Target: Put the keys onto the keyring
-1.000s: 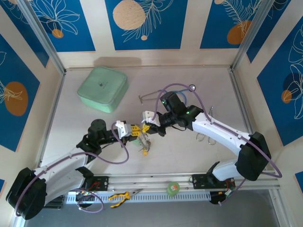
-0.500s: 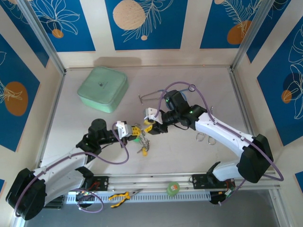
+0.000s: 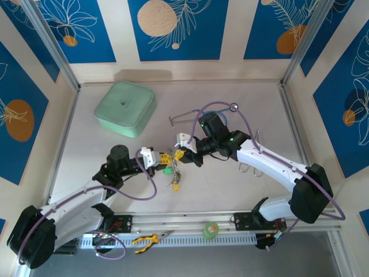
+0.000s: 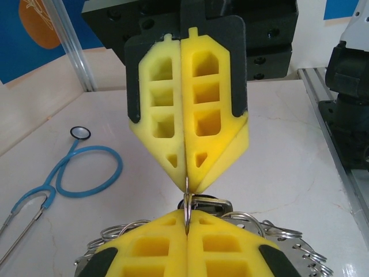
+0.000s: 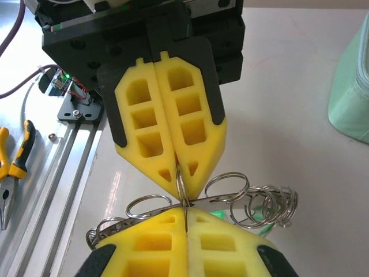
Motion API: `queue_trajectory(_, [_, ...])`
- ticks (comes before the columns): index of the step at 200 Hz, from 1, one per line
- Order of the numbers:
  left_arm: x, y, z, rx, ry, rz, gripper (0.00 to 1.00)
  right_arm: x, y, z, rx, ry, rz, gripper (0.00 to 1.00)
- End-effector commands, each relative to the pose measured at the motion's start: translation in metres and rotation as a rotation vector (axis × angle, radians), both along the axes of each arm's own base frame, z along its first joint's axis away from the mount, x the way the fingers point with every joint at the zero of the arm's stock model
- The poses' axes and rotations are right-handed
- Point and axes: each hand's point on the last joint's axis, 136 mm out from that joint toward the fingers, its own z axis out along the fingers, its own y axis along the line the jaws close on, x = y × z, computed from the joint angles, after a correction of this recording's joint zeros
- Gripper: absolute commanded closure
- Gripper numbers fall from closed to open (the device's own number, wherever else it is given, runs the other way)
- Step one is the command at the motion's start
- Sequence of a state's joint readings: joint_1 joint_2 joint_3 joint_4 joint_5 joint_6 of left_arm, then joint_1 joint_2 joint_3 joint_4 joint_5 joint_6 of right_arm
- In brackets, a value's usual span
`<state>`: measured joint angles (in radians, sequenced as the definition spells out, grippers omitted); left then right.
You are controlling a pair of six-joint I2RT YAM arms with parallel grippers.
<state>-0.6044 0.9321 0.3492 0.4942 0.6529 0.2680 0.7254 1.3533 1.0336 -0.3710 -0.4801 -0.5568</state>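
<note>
My left gripper [image 3: 164,158] and right gripper [image 3: 182,153] meet tip to tip above the table, both shut. Each pinches the same thin silver ring [image 4: 187,202], seen edge-on between the yellow pads. From the right wrist view that ring [image 5: 182,190] crosses the keyring [image 5: 144,231], a long silver arc strung with several small rings, with a green tag [image 5: 266,214] behind. The bunch of keys [image 3: 174,180] with green and yellow tags hangs below the two grippers. A dark key head [image 4: 212,203] shows just behind the pinched ring.
A mint-green box [image 3: 124,108] sits at the back left. The blue-tubed stethoscope [image 4: 86,173] lies behind the right arm. Small silver pieces [image 3: 249,168] lie beside the right arm. Pliers [image 3: 145,239] and a green tape roll [image 3: 211,229] rest on the front rail.
The right gripper shifted slightly and the hanging bunch sagged a little lower. The left gripper closed and the right stayed shut, tip to tip.
</note>
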Motion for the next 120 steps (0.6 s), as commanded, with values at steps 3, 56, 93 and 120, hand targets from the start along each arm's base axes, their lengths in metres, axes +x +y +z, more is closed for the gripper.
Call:
queue_trajectory(3, [-0.007,-0.002,0.017,-0.049,-0.057,-0.036,1.00,-0.003,-0.006,0.007,0.017,0.021,-0.002,1.00])
queue_trajectory(56, [-0.013,-0.004,0.034,-0.117,-0.081,-0.066,1.00,0.007,-0.011,-0.017,-0.084,0.052,-0.064,1.00])
queue_trajectory(93, [-0.014,-0.005,0.046,-0.175,-0.098,-0.080,1.00,0.002,-0.001,-0.002,-0.039,0.023,-0.030,0.74])
queue_trajectory(120, [-0.013,-0.004,0.038,-0.183,-0.076,-0.070,1.00,0.005,-0.002,0.008,0.028,-0.031,-0.043,0.67])
